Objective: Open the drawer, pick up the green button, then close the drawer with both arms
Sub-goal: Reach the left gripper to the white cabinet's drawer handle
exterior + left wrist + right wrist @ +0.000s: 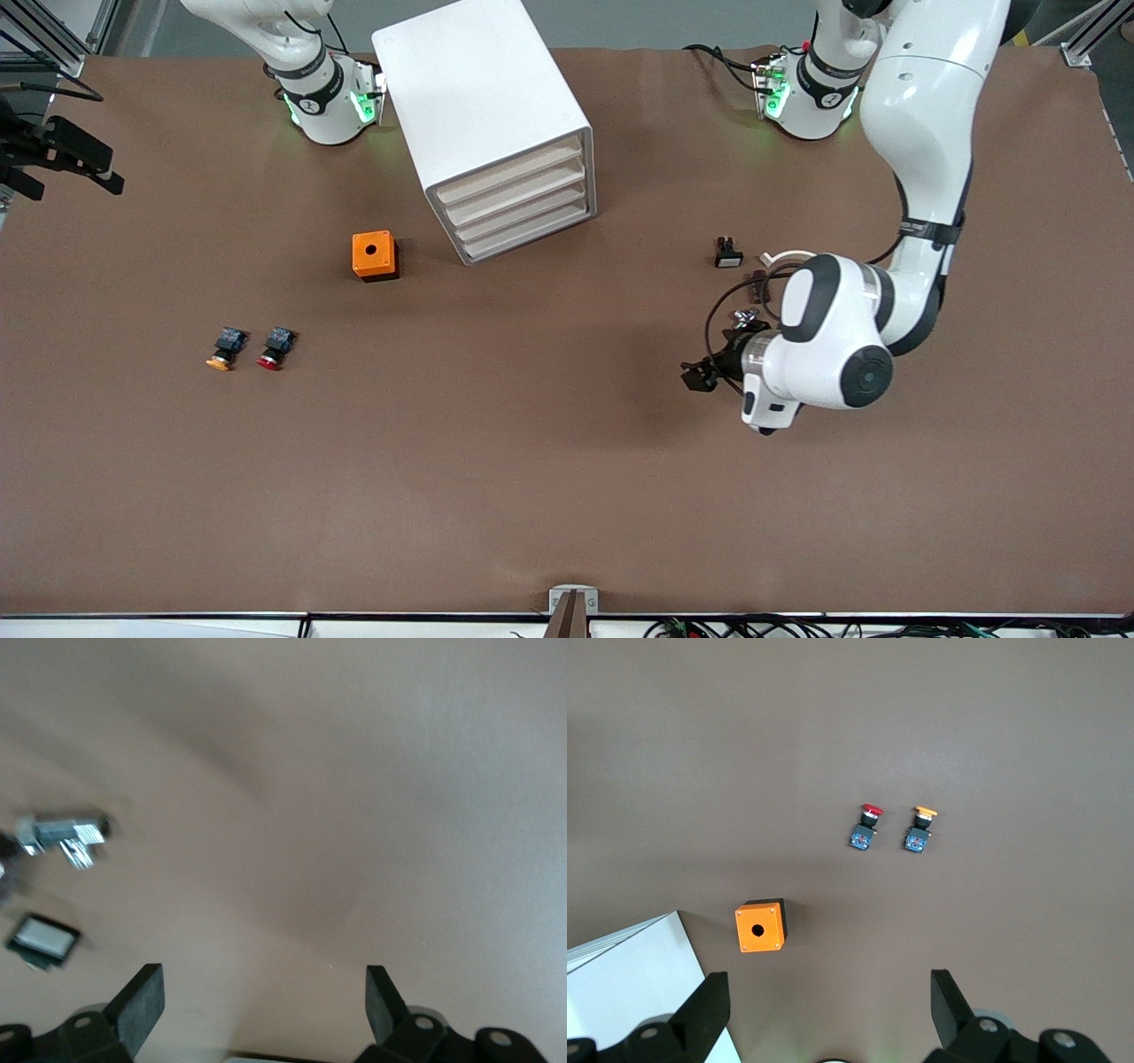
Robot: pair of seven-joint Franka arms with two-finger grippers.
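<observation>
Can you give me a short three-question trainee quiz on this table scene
1. True or false: every drawer of the cabinet is shut.
2. Which lies nearer the front camera: A) orange box B) red-capped button?
3. The left gripper hangs with its fingers ____ over bare table.

Key: 1 true; 2 B; 3 open.

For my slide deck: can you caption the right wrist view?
Right gripper, jaws open, over the brown table above an orange box, red-capped button, orange-capped button and white cabinet.
</observation>
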